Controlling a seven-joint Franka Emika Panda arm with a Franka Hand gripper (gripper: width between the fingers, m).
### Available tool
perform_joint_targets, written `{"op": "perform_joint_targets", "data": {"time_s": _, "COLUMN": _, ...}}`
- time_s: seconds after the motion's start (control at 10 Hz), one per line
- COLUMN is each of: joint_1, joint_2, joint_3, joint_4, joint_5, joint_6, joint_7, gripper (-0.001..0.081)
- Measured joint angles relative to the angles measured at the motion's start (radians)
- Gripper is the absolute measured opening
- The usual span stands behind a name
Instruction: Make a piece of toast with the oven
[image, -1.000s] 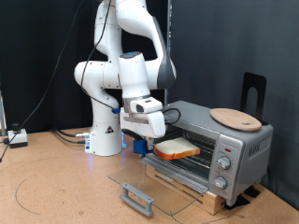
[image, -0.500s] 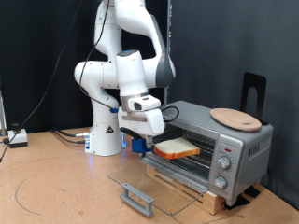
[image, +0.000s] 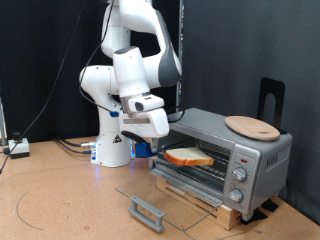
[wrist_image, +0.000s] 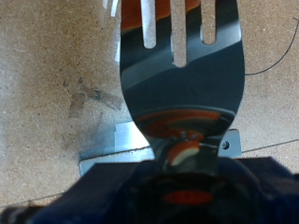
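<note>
While the pale square piece of toast (image: 187, 156) with its orange-brown crust lies on a slotted grey metal spatula at the mouth of the small silver-grey oven (image: 225, 156), door down, your gripper (image: 150, 128), clamped on the spatula (wrist_image: 183, 70), sits just beside it towards the exterior view's left.

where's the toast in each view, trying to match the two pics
Exterior view: the piece of toast lies on the slotted spatula at the open mouth of the oven, near the picture's centre.
Wrist view: only an orange sliver at the top edge, on the slotted spatula, may be it; I cannot tell.
Shared landmark: the brown board table.
</note>
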Motion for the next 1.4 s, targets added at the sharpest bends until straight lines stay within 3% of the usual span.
{"op": "perform_joint_targets", "data": {"time_s": 0.3, "joint_1": 0.007, "joint_2": -0.062, "joint_3": 0.01, "joint_4": -0.005, "joint_5": 0.0, "joint_6": -0.069, "joint_7": 0.016, "gripper": 0.0461}}
{"op": "perform_joint_targets", "data": {"time_s": 0.6, "joint_1": 0.023, "joint_2": -0.108, "joint_3": 0.071, "joint_4": -0.015, "joint_5": 0.002, "joint_6": -0.092, "joint_7": 0.106, "gripper": 0.0461}}
{"op": "perform_joint_targets", "data": {"time_s": 1.0, "joint_1": 0.041, "joint_2": -0.12, "joint_3": 0.168, "joint_4": -0.017, "joint_5": 0.006, "joint_6": -0.093, "joint_7": 0.236, "gripper": 0.0461}}
{"op": "perform_joint_targets", "data": {"time_s": 1.4, "joint_1": 0.043, "joint_2": -0.12, "joint_3": 0.204, "joint_4": -0.017, "joint_5": 0.029, "joint_6": -0.091, "joint_7": 0.268, "gripper": 0.0461}}
